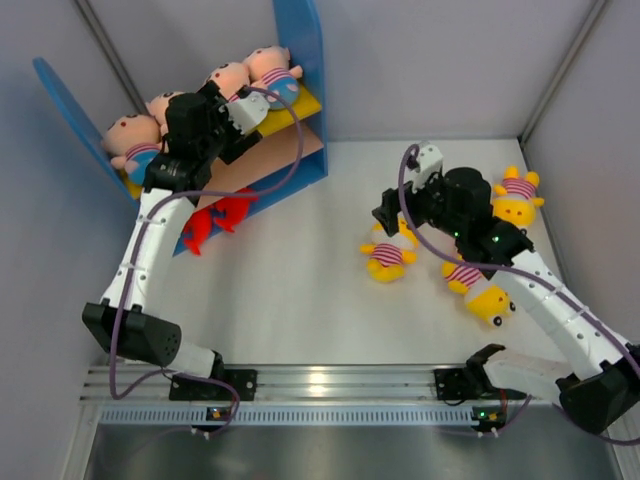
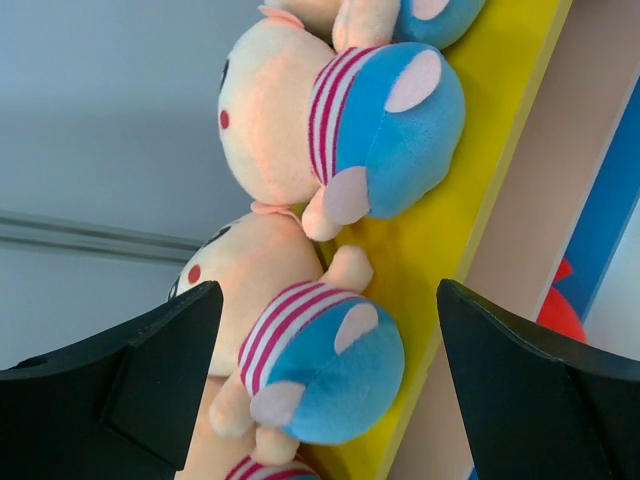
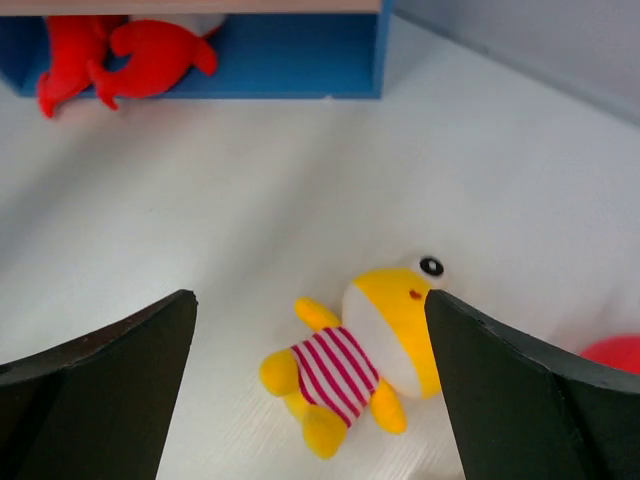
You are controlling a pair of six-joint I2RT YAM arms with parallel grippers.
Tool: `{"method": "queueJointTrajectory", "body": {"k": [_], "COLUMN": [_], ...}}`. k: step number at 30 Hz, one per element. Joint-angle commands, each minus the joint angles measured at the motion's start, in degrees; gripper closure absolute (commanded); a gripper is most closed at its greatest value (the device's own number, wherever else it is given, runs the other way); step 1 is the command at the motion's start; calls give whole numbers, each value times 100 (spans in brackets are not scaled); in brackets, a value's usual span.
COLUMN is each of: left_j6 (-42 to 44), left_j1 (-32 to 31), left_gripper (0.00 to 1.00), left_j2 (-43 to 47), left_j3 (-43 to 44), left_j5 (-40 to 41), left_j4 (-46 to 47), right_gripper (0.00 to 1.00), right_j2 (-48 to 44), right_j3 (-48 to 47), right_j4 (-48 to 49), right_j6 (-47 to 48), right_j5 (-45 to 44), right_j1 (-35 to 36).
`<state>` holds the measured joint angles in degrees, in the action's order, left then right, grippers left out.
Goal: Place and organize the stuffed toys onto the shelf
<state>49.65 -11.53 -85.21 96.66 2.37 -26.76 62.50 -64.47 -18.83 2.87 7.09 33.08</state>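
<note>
Four soft, rounded pink-faced dolls (image 1: 228,78) in pink-and-white striped shirts and blue bottoms sit in a row on the yellow upper board (image 2: 470,180) of the shelf (image 1: 300,40). The left gripper (image 2: 330,385) stands wide open, with one doll between its black fingers (image 2: 130,390) and another just beyond. Whether the fingers touch the doll cannot be told. Only the left wrist view shows the fleecy nap. Red plush monsters (image 1: 215,220) lie under the tan lower board (image 1: 270,160), their count unclear. Three yellow plush creatures (image 1: 385,258) in striped shirts lie on the white desk (image 1: 300,300). One lies on its back below the wide-open right gripper (image 3: 308,330), which holds nothing.
</note>
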Motion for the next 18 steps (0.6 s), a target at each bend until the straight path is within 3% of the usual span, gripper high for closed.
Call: {"method": "queueJointTrajectory", "body": {"k": [1, 7, 11, 14, 18], "left_j6": [-631, -1167, -1493, -1485, -1624], "left_j1": [-16, -77, -78, -78, -78], "left_gripper": [6, 8, 7, 5, 5], "left_j2": [469, 1154, 1726, 2165, 2719], "left_j3": [28, -165, -735, -1254, -2001], "left_j5": [-52, -439, -1018, -1562, -1573], "left_j4": [-371, -1567, -2567, -3070, -3256], "right_gripper": [3, 4, 7, 9, 11], "right_j2": [0, -133, 130, 587, 1219], "right_j3": [328, 1242, 1744, 1885, 2025], "right_j4": [-340, -306, 396, 564, 993], "right_j6": [-1859, -2467, -2467, -2520, -2528], "right_j5": [-253, -200, 808, 943, 1048], "right_j1": [-1036, -2049, -2130, -2130, -2130]}}
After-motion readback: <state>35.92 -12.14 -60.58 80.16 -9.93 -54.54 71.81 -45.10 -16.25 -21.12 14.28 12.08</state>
